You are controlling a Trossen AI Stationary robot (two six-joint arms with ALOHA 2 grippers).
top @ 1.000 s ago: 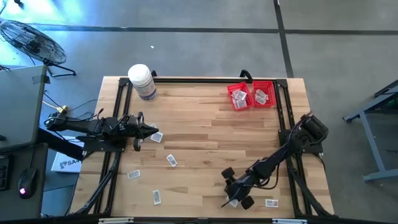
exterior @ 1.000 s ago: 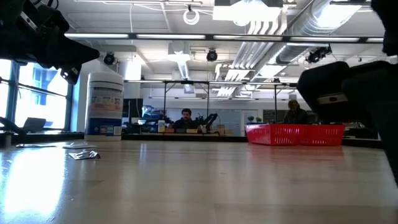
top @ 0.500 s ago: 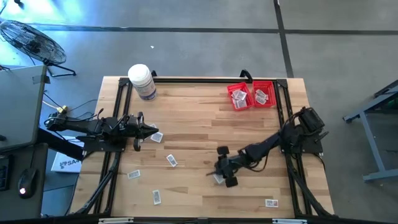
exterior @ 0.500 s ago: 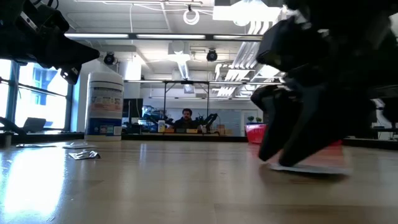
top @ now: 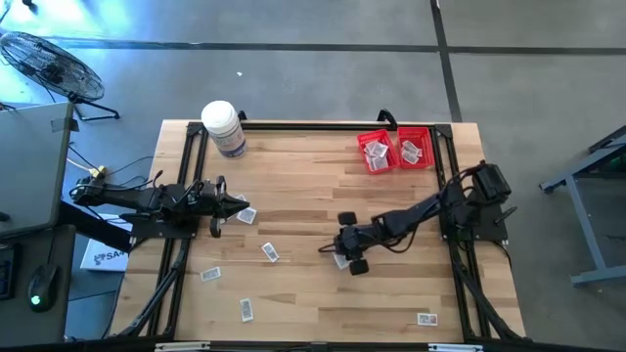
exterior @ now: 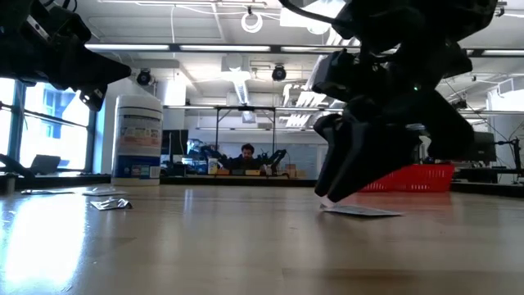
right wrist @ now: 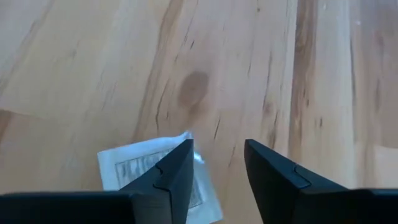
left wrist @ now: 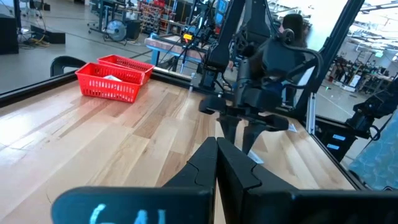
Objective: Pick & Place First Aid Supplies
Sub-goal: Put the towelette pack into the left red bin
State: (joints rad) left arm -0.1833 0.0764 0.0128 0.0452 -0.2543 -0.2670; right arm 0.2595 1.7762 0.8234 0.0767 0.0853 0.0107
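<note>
My right gripper stands open near the table's middle, slanting down, its fingertips at the wood. A small white packet, one of the first aid supplies, lies flat under one of its fingers; the low view shows it flat on the table. Several more packets lie on the left half and one near the front right. My left gripper waits shut, level above the table's left side, beside a packet. My right gripper has one fingertip on the packet's corner; the other finger stands over bare wood beside it. The fingers come slanting down from the table's right. The packet lies flat on the table, not pinched.
Two red mesh baskets with packets inside stand at the far right. A large white bottle stands at the far left corner. A black frame rail runs round the table's edges.
My right gripper has swung from the near edge toward the far edge and the left, ending near the table's middle. The packet under it has slid along the table with it, staying flat.
</note>
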